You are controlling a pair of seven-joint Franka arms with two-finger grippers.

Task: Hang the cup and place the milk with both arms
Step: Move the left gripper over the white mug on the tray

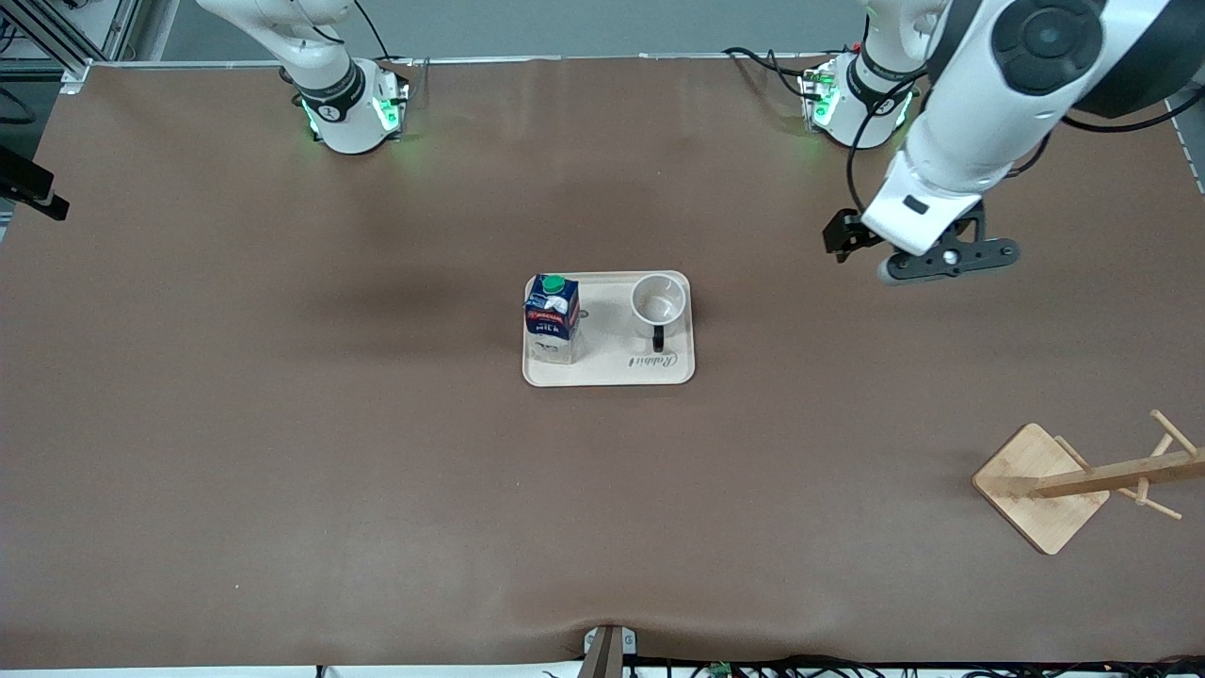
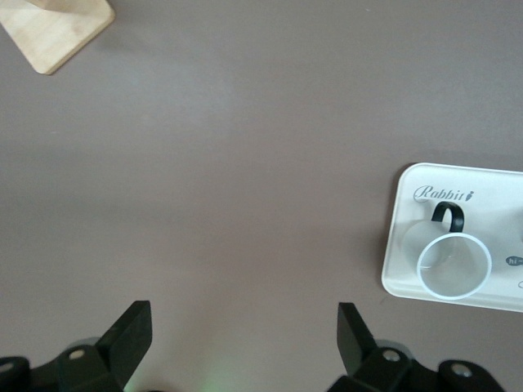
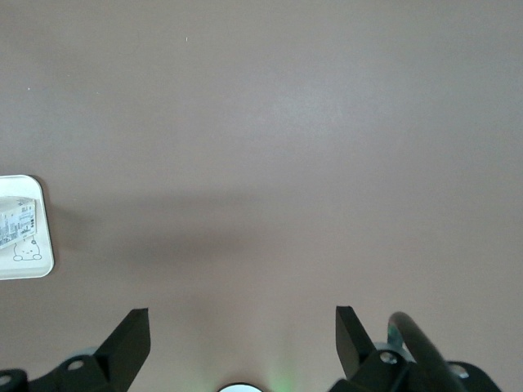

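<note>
**Brown table, tray at centre, both claws standing apart**

Brown covering is spreading across the whole table [image 1: 282, 452], wrinkling slightly at the edge nearest the front camera.

Cup [image 1: 657, 301] is sitting upright on the cream tray [image 1: 612, 375], mouth facing up, black handle pointing toward the front camera. It is occupying the half of the tray toward the left arm's end of the table. In the left wrist view the cup [image 2: 454, 263] is showing its open rim and handle next to script lettering printed on the tray [image 2: 400, 245].

Milk [image 1: 552, 317] is standing upright on the same tray, beside the cup, on the half toward the right arm's end; green cap on top, red band under it. The two are sitting apart, not touching. Right wrist view is catching only one end of the tray [image 3: 41, 265].

Wooden cup rack [image 1: 1073, 485] is resting near the left arm's end of the table, nearer the front camera than the tray and well apart from it, square base flat, pegged post leaning outward in the view.

Left claw [image 1: 918, 250] is hanging over bare table between its base and the rack, fingers [image 2: 131, 335] spread apart, holding nothing.

Right claw [image 3: 243, 339] is partly in the front view; its wrist view is showing fingers [image 3: 131, 339] apart over bare table, empty.
</note>
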